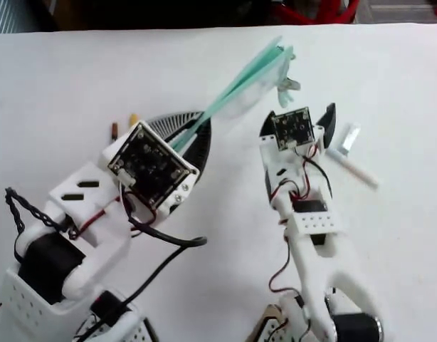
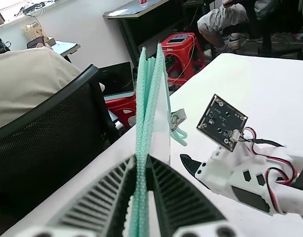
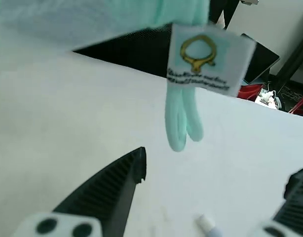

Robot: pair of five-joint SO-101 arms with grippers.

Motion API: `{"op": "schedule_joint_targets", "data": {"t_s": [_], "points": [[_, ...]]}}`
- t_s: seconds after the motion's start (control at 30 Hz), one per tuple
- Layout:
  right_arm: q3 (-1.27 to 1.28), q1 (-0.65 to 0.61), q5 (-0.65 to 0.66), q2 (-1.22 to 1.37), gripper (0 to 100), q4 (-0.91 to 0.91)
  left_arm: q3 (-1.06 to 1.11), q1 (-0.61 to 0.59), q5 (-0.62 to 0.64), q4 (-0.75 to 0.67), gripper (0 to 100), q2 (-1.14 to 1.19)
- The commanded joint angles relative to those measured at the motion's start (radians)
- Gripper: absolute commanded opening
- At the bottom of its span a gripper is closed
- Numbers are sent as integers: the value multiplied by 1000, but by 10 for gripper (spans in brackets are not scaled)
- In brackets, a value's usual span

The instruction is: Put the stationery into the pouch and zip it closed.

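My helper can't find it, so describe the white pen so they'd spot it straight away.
On the white table, go to the right gripper. The pen lies flat just beside it: a slim white stick, longer than the short shiny piece near its end, and unlike the green pouch held up by the left gripper.

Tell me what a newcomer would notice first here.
The mint-green pouch stands out: it is clamped in the left gripper and sticks up above the table. The right gripper is open close to the pouch's hanging loop and tag. A white pen lies on the table beside that arm.
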Motion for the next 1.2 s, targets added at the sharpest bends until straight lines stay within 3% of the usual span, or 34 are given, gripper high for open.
{"op": "schedule_joint_targets", "data": {"t_s": [0.0,0.13,0.33,0.6,0.8,1.03,1.17], "points": [[-72,-2,14,31,415,-39,-54,-5,-2,3,23,-19],[-48,-10,14,-35,383,-38,-52,-2,-2,3,23,-19],[-40,-48,14,-73,199,-42,-46,-2,46,3,23,-19],[-95,-33,14,28,211,-48,-46,-2,48,5,23,-19],[-87,5,6,12,15,-77,-51,-2,48,28,23,-19],[-87,8,6,22,17,-120,-48,-2,48,34,23,-19],[-80,7,6,19,80,-113,-57,-2,48,32,23,-19]]}}
